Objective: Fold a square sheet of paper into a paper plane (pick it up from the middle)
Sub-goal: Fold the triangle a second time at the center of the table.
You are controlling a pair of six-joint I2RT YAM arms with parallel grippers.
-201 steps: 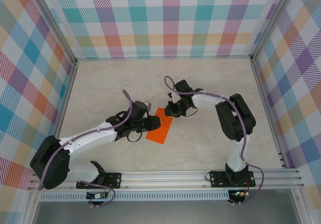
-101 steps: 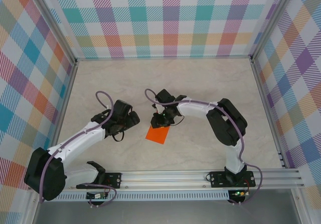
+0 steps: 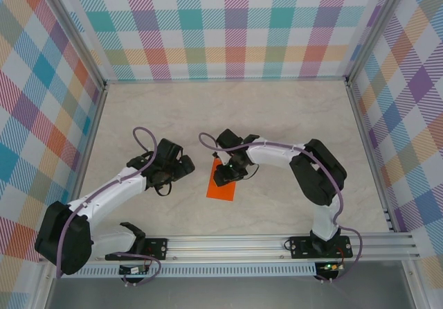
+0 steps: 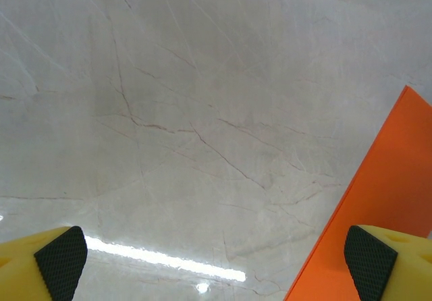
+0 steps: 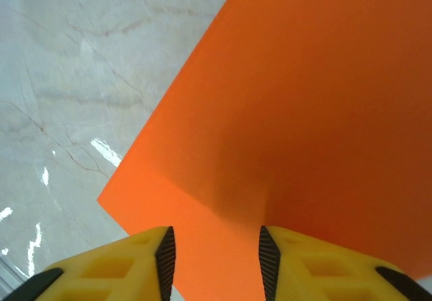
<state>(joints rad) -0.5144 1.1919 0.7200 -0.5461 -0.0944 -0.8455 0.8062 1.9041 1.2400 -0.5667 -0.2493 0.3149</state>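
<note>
The square sheet of paper (image 3: 222, 188) lies on the table as a narrow bright orange folded strip, near the front centre. My right gripper (image 3: 221, 176) hangs over its middle. In the right wrist view the orange paper (image 5: 304, 78) shows a faint crease, and the right gripper (image 5: 216, 260) has its pads apart, with the paper lying beneath the gap and nothing pinched. My left gripper (image 3: 185, 168) is to the left of the strip, clear of it. In the left wrist view the left gripper (image 4: 216, 260) is spread wide over bare table, with the paper's edge (image 4: 385, 179) by its right finger.
The marble-look table (image 3: 291, 115) is walled by checked panels at the back and both sides. A metal rail (image 3: 277, 243) carrying both arm bases runs along the near edge. Both forearms angle inward toward the paper.
My left gripper let go of the paper, opened wide and drew back to the left. My right gripper moved down and left over the strip, its jaws widening. The strip turned more upright.
</note>
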